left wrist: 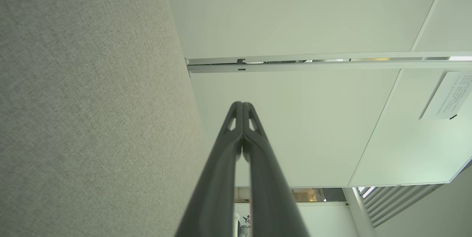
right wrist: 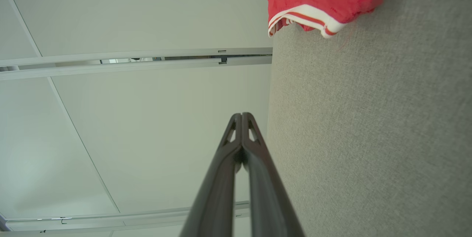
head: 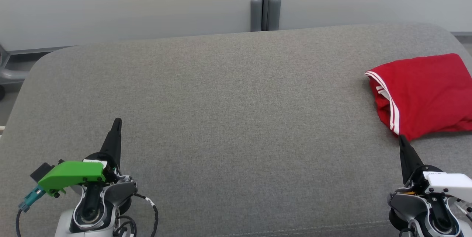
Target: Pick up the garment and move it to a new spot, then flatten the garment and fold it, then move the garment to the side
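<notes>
Bright, soft, even indoor light covers the grey cushion (head: pixel 236 93), leaving only faint shadows. The head view is sharp. In both wrist views the white wall (left wrist: pixel 295 16) looks faintly green.

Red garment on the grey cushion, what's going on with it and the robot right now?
Nothing is being handled at this moment. The red garment lies in a folded bundle, its white-striped trim toward the robot's left, at the right side of the grey cushion. The robot's left hand and right hand are both shut and empty, low at the near edge. The right hand points toward the garment's near corner but, going by the right wrist view, is apart from it.
</notes>
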You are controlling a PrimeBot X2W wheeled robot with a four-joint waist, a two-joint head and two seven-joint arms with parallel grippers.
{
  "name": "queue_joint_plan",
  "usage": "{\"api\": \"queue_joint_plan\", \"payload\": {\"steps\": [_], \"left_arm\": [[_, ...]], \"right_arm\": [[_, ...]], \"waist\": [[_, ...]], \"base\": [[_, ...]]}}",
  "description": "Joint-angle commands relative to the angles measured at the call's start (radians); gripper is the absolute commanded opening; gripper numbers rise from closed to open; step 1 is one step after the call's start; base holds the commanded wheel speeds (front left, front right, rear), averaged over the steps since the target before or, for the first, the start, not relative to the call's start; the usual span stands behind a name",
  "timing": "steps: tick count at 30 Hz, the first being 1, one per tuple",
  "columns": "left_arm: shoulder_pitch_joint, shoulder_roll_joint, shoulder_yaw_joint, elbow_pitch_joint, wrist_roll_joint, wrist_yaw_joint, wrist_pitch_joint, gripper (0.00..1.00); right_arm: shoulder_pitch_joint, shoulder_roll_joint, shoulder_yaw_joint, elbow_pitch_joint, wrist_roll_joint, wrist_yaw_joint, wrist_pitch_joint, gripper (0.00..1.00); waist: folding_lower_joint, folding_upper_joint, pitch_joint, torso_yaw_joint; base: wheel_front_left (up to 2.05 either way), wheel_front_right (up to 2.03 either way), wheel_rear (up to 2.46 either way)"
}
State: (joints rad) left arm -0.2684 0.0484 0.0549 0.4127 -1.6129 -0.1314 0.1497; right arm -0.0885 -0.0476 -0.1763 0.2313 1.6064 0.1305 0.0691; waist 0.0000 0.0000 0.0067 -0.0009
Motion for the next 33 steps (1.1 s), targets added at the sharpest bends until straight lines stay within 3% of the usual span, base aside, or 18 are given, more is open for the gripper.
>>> {"api": "queue_joint_plan", "payload": {"steps": [1,33], "left_arm": [[-0.016,0.001,0.001,0.0,0.001,-0.003,0.003,0.0],[-0.015,0.001,0.001,-0.001,0.001,-0.003,0.003,0.0]], "right_arm": [[-0.011,-0.005,-0.001,-0.004,0.005,0.0,0.004,0.0],[-0.011,-0.005,-0.001,-0.004,0.005,0.0,0.004,0.0]], "waist": [[0.0,0.0,0.0,0.0],[0.0,0.0,0.0,0.0]], "base": [[0.0,0.0,0.0],[0.0,0.0,0.0]]}}
